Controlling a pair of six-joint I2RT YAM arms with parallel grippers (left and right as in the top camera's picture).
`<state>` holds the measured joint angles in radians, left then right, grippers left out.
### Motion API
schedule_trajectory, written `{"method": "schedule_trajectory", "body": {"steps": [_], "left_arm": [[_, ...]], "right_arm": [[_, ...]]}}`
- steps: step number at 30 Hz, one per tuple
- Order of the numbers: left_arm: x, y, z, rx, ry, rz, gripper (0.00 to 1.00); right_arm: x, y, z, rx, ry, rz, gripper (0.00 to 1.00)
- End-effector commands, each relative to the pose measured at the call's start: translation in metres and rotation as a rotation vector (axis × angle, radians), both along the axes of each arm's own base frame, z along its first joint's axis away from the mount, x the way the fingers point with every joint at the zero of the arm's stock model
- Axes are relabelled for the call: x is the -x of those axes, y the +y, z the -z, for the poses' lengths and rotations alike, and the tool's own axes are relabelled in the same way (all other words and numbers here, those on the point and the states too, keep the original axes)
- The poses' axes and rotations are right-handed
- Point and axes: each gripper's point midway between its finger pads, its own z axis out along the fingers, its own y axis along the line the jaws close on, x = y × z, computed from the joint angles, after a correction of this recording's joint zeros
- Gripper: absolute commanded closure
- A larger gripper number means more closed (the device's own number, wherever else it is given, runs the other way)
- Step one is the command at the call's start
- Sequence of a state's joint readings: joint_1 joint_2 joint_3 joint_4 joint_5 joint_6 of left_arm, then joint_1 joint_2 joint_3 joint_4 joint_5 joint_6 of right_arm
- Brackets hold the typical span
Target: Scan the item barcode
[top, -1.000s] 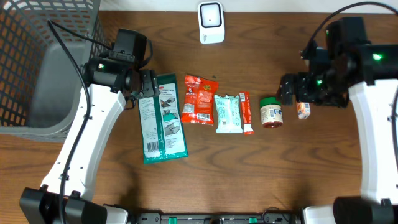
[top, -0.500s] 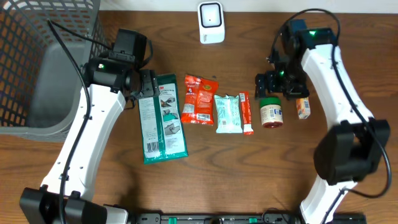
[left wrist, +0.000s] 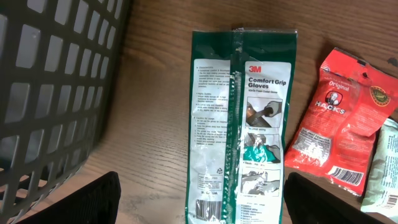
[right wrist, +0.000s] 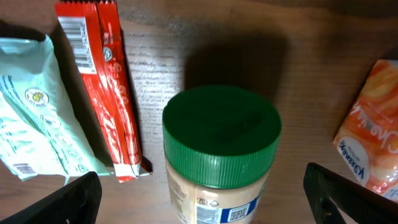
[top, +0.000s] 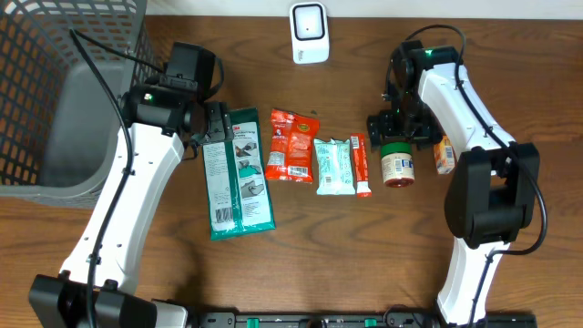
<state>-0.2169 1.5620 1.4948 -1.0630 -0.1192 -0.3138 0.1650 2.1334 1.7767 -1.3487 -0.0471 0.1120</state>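
Code on jar (right wrist: 221,146) label visible from right wrist, right fingers (right wrist: 79,200) spread either side, left fingers (left wrist: 102,200) open above glove pack (left wrist: 239,124)

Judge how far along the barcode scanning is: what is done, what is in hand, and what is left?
Done: nothing visibly; no item is held or at the white scanner. In hand: the right gripper hangs open over the green-lidded jar, and the left gripper is open over the 3M gloves pack. Left: grasp an item, lift it, and show its barcode to the scanner.
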Motion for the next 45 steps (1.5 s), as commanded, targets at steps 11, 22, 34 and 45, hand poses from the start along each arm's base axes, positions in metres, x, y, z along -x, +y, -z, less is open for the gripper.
{"method": "schedule_trajectory", "body": {"steps": [11,22,34,45], "left_arm": [[-0.003,0.003,-0.01,-0.01,-0.031,-0.005,0.16],[-0.003,0.003,-0.011,-0.01,-0.031,-0.005,0.16],[-0.003,0.003,-0.011,-0.009,-0.032,-0.006,0.16],[0.007,-0.089,-0.002,0.423,0.05,0.185,0.85]], "right_arm": [[-0.021,0.058,-0.013,-0.087,-0.114,-0.056,0.01],[-0.002,0.128,-0.001,-0.308,-0.077,-0.101,0.32],[-0.009,0.138,0.018,-0.333,-0.142,-0.178,0.28],[-0.015,0.126,0.006,-0.462,-0.116,-0.132,0.28]]}}
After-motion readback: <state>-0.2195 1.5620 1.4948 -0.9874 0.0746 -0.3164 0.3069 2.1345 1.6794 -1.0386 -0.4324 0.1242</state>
